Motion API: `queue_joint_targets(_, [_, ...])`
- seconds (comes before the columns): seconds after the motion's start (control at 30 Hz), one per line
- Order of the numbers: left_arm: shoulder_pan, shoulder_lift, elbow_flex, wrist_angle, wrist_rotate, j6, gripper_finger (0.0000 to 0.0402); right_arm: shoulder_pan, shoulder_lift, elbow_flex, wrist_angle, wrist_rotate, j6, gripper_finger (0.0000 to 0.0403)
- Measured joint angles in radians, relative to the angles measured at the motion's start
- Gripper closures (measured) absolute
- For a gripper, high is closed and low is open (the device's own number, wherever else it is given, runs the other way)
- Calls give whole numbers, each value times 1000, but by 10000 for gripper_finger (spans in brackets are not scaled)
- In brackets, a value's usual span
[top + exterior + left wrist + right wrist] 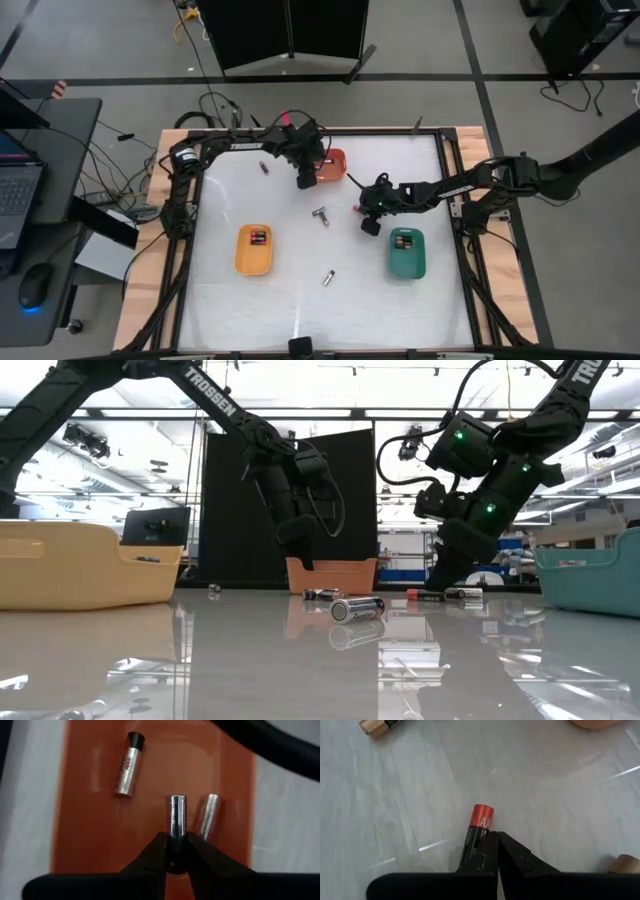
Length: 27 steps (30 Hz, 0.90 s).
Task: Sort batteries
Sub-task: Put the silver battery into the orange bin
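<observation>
Left gripper (pixel 173 851) hangs over the orange tray (pixel 85 825) with a silvery battery (pixel 176 815) between its fingertips, and two more batteries lie on the tray floor. Right gripper (pixel 497 851) is closed and empty, and a red-capped AA battery (pixel 476 832) lies on the white table (pixel 420 795) just beside its tips.

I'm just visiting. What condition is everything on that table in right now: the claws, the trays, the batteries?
Left claw: above the orange tray, pinching a silvery battery.
Right claw: shut, empty, low beside the red AA battery.
Red AA battery: lying on the table.
Orange tray: two batteries lying inside.
Yellow tray: holds batteries.
Green tray: holds batteries.
Loose battery: lying unsorted.
</observation>
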Motion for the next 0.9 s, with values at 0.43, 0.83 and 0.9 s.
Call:
queue_joint_targets(0.43, [-22, -1, 30, -21, -5, 0, 316, 0, 0, 0, 0, -1, 0, 390])
queue_joint_targets(0.83, [-76, -22, 79, -50, -62, 39, 314, 25, -1, 0, 0, -6, 0, 390])
queue_joint_targets(0.9, [-80, -22, 79, -59, -90, 38, 313, 29, -1, 0, 2, -6, 0, 389])
